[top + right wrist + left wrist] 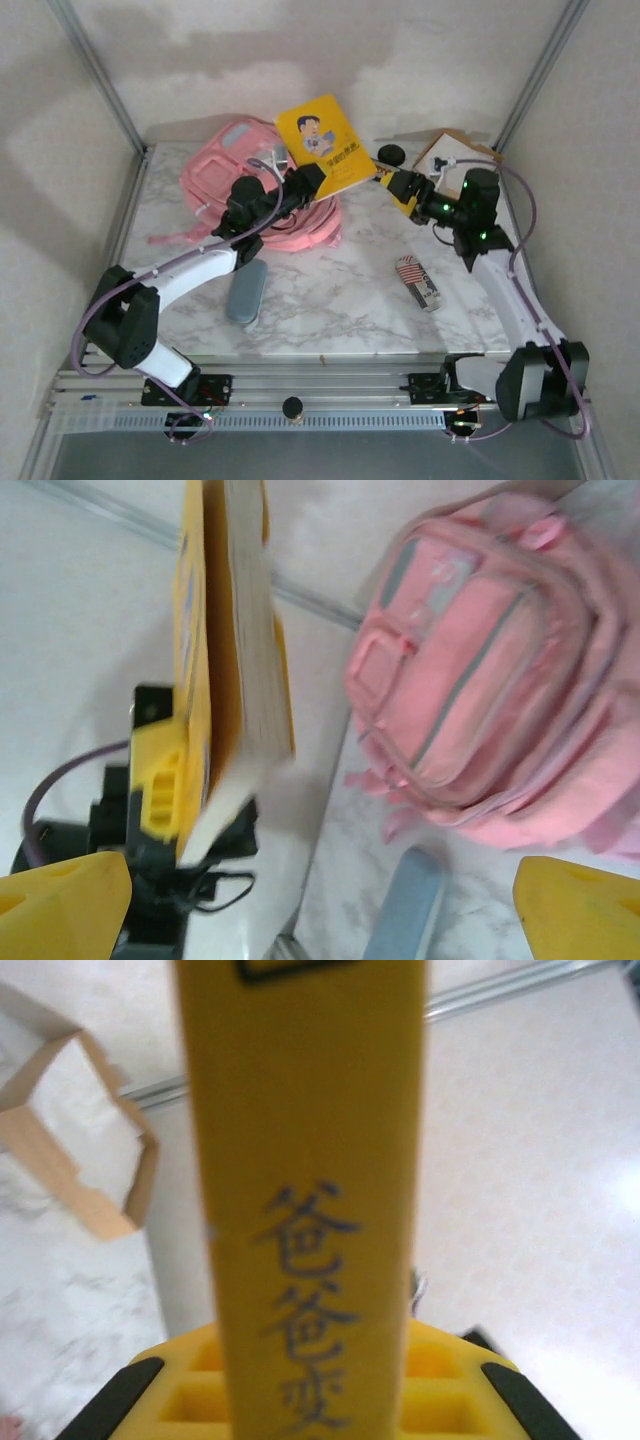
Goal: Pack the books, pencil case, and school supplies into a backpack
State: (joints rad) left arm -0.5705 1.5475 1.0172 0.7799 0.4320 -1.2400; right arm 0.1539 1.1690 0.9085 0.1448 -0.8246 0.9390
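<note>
Marble-look worktop (340,290), white walls round it. Big pink fabric backpack (222,165) lying back-left, mouth not made out. Bright yellow cartoon-cover paperback (322,140) held up between arms, just beside backpack. Grey-blue soft pencil case (246,290) near front and small flag-striped pack (417,282) at right, both loose on worktop. Left pincer (308,180) clamped on paperback's lower edge. Right pincer (392,180) spread wide, empty, just beside book's corner. Judgement: bring right pincer in, close it on book's corner, then let left clamp go, right pincer needed to take over the book.
</note>
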